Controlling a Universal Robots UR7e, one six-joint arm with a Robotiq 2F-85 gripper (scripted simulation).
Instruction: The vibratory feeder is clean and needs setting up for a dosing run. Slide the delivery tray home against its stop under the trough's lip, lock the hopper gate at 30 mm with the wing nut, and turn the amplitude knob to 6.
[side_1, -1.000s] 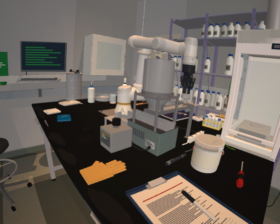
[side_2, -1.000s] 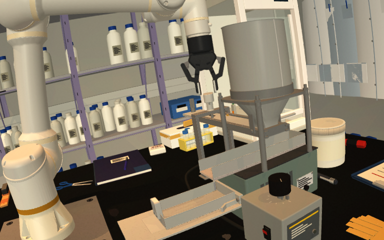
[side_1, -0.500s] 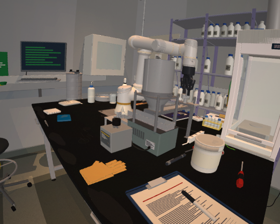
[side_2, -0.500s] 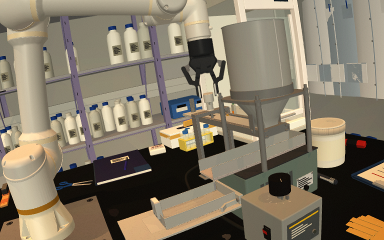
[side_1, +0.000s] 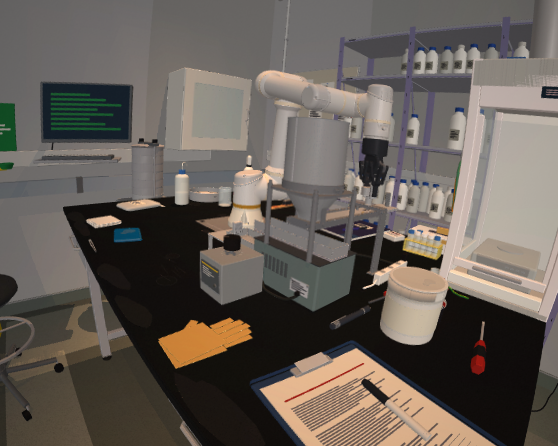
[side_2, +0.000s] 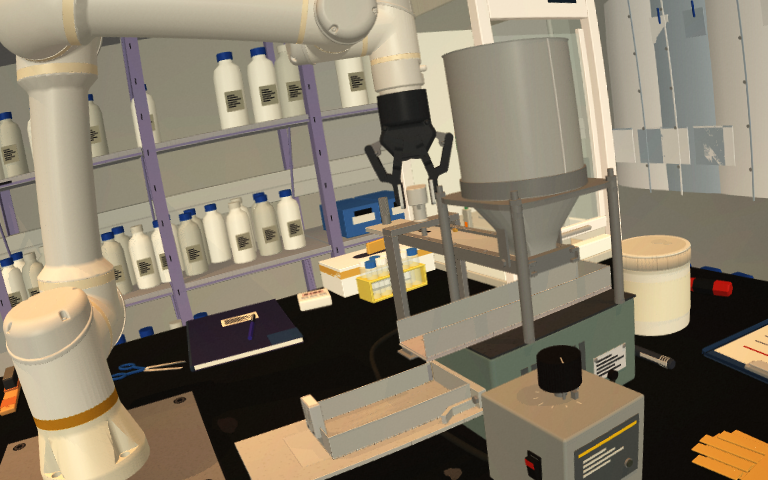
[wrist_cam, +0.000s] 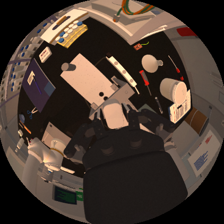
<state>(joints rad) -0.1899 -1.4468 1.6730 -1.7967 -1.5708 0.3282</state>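
Note:
The pale wing nut (side_2: 417, 198) (wrist_cam: 114, 115) stands on the gate plate (wrist_cam: 89, 78) behind the grey hopper (side_2: 516, 121) (side_1: 315, 150), on the raised frame. The delivery tray (side_2: 391, 410) lies low on its base plate in front of the trough (side_2: 498, 308), close to the trough's lip. The black amplitude knob (side_2: 559, 369) (side_1: 232, 243) sits on the grey control box. My gripper (side_2: 415, 191) (side_1: 372, 187) (wrist_cam: 114, 116) hangs straight down around the wing nut, open and holding nothing.
The hopper wall rises just beside my gripper, with frame posts (side_2: 518, 266) under it. Behind are shelves of white bottles (side_2: 249, 226). On the bench lie a vial rack (side_2: 391, 277), a notebook (side_2: 243, 334), a white tub (side_1: 413, 305), a power strip (wrist_cam: 122, 70) and screwdrivers (wrist_cam: 144, 81).

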